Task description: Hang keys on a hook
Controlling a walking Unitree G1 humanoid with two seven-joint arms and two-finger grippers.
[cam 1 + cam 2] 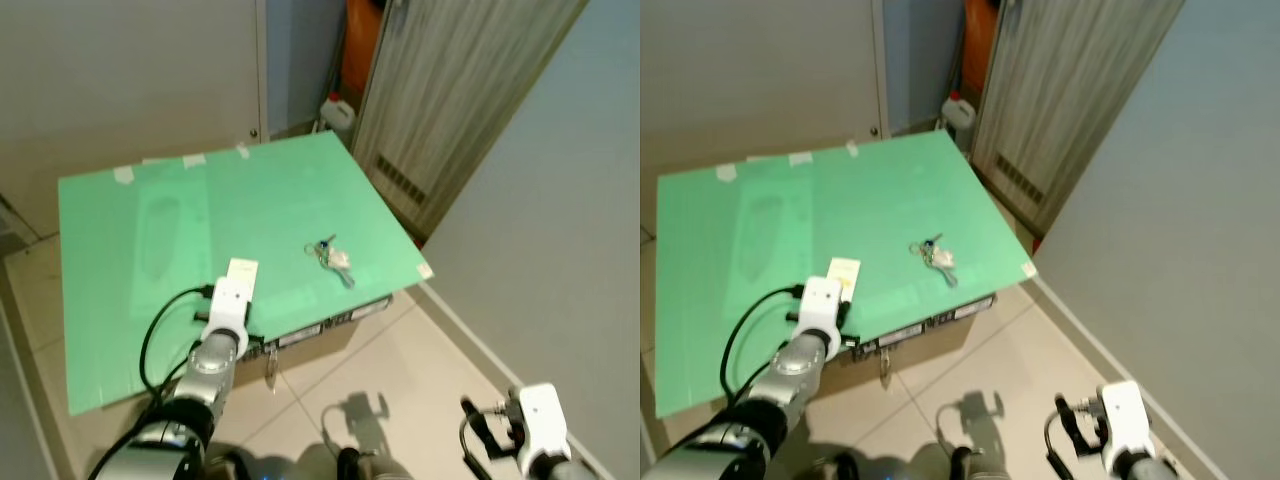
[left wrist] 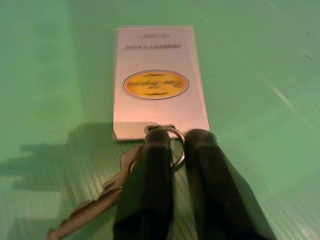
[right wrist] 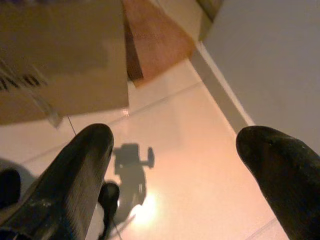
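Left eye view shows a big green board (image 1: 150, 250) lying flat on a box; the left gripper (image 2: 172, 137) sits low on this board, near its front edge; its two black fingers (image 2: 150, 185) are almost shut, pinched on the ring of a key set; I judge the grab is made or nearly made, but the lift is not done, and no hook can be seen yet, so most of the job is left. The silver tag (image 2: 156, 80) lies flat just past the fingertips, its long side running straight away from the jaws; the key (image 2: 95, 212) lies back beside the fingers, pointing toward the wrist and off to one side. Another bunch of keys (image 1: 330, 255) lies well apart from the jaws, farther along the board. The right gripper (image 3: 175, 145) hangs over the floor (image 3: 190, 175), jaws wide open, holding nothing.
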